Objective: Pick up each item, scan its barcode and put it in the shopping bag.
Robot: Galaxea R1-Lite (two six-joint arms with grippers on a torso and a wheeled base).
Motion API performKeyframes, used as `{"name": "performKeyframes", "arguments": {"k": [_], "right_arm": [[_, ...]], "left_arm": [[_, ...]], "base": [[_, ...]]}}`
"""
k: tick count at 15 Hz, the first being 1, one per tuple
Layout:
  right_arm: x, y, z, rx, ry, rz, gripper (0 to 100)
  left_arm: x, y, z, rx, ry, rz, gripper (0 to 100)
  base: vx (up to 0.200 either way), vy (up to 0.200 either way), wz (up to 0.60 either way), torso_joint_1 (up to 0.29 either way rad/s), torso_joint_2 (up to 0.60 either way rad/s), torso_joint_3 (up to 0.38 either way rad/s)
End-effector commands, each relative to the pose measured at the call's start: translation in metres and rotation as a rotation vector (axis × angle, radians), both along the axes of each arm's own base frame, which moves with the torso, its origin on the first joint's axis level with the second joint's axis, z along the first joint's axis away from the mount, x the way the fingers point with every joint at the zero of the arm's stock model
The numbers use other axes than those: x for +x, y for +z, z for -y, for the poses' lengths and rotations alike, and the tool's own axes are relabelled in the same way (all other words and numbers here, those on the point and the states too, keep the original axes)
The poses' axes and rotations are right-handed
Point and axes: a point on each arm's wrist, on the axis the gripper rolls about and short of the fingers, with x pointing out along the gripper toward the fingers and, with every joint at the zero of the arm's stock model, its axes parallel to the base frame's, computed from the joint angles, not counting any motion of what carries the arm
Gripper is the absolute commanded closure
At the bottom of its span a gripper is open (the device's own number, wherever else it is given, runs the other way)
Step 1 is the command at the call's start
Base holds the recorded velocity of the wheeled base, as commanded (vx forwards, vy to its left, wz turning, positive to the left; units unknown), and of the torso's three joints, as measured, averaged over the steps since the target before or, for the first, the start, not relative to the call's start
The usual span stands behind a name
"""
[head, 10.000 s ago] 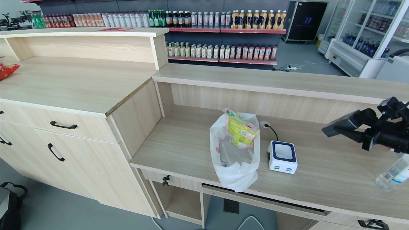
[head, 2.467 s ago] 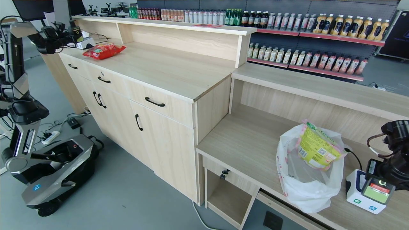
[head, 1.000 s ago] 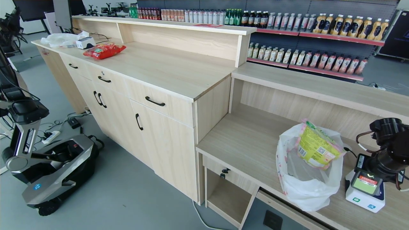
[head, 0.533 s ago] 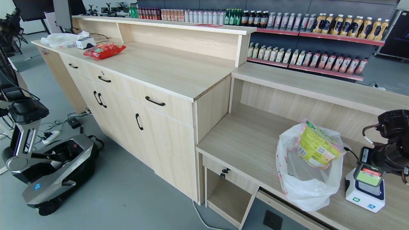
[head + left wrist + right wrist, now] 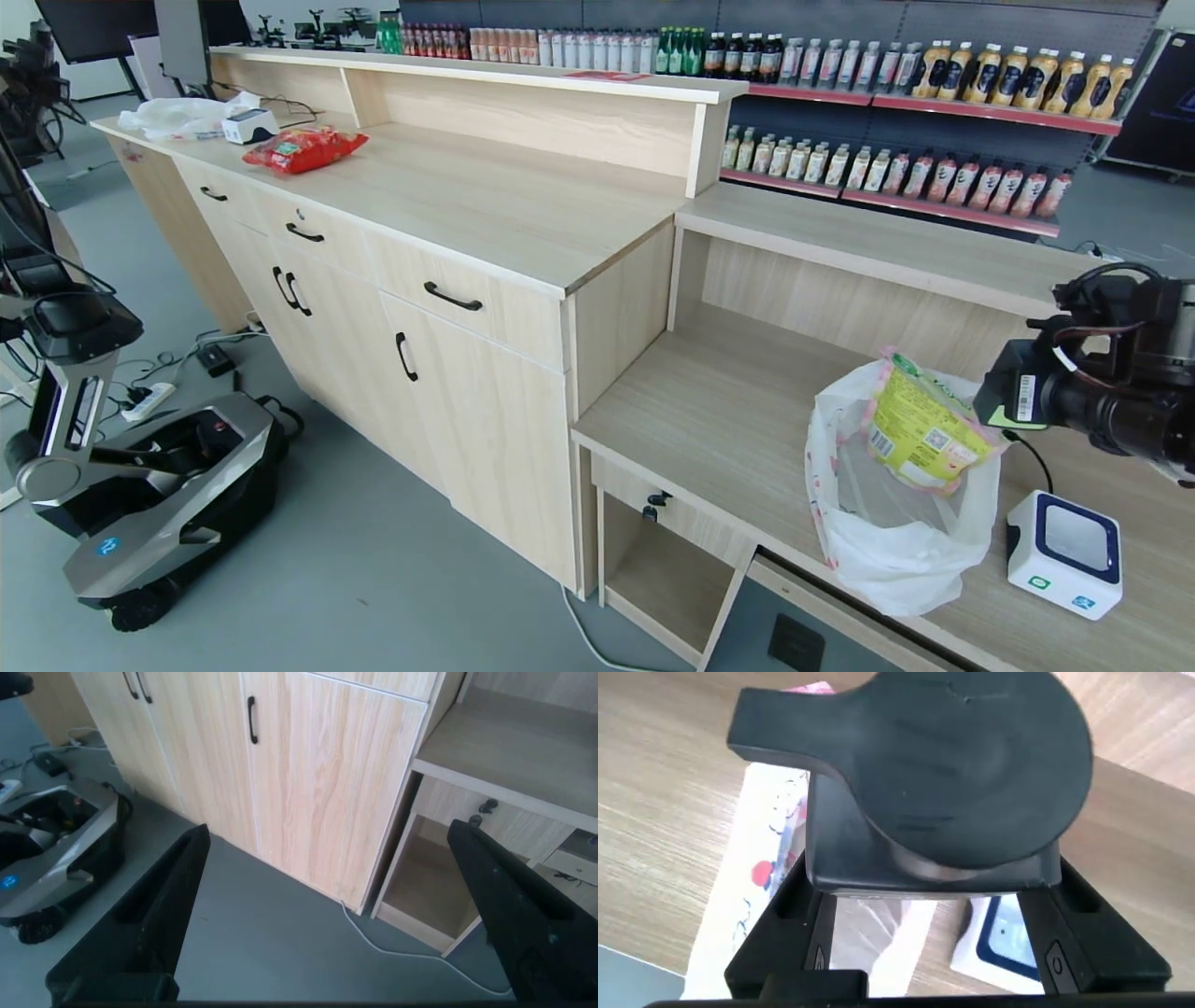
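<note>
Right pincer (image 5: 1019, 396): closed on a small dark box with a green face and a white barcode label (image 5: 1001, 390), holding it in the air above the bag's right rim.
Left pincer (image 5: 327, 849): fingers spread wide with nothing between them, over the grey floor (image 5: 280, 924) in front of the pale wooden cupboard doors (image 5: 318, 756).
Bag: the white plastic shopping bag (image 5: 887, 551) stands open on the lower wooden tabletop (image 5: 728, 411), with a yellow-green snack packet (image 5: 920, 434) leaning in its mouth.
Scanner: the white square barcode scanner (image 5: 1064, 553) sits just beside the bag, below the box and apart from it.
Red snack packet (image 5: 303, 147): lies on the higher tabletop (image 5: 485, 201), well apart from the bag.
</note>
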Motion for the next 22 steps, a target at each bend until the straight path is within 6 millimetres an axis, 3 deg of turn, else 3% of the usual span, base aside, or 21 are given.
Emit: {"name": "performKeyframes", "arguments": {"k": [1, 3, 6, 11, 13, 22], "right_arm": [[0.006, -0.031, -0.015, -0.023, 0.068, -0.054, 100], [0.011, -0.058, -0.015, -0.064, 0.088, -0.118, 100], [0.010, -0.084, -0.010, -0.087, 0.086, -0.206, 100], [0.021, -0.108, -0.002, -0.085, 0.065, -0.229, 100], [0.030, -0.125, 0.010, -0.081, 0.030, -0.231, 100], [0.063, -0.149, 0.018, -0.036, 0.092, -0.169, 100]], "left_arm": [[0.000, 0.000, 0.000, 0.000, 0.000, -0.001, 0], [0.000, 0.000, 0.000, 0.000, 0.000, -0.001, 0], [0.000, 0.000, 0.000, 0.000, 0.000, -0.001, 0], [0.000, 0.000, 0.000, 0.000, 0.000, -0.001, 0], [0.000, 0.000, 0.000, 0.000, 0.000, -0.001, 0], [0.000, 0.000, 0.000, 0.000, 0.000, -0.001, 0]], "base": [[0.000, 0.000, 0.60, 0.002, 0.00, 0.007], [0.000, 0.000, 0.00, 0.000, 0.00, 0.000], [0.000, 0.000, 0.00, 0.000, 0.00, 0.000], [0.000, 0.000, 0.00, 0.000, 0.00, 0.000], [0.000, 0.000, 0.00, 0.000, 0.00, 0.000], [0.000, 0.000, 0.00, 0.000, 0.00, 0.000]]}}
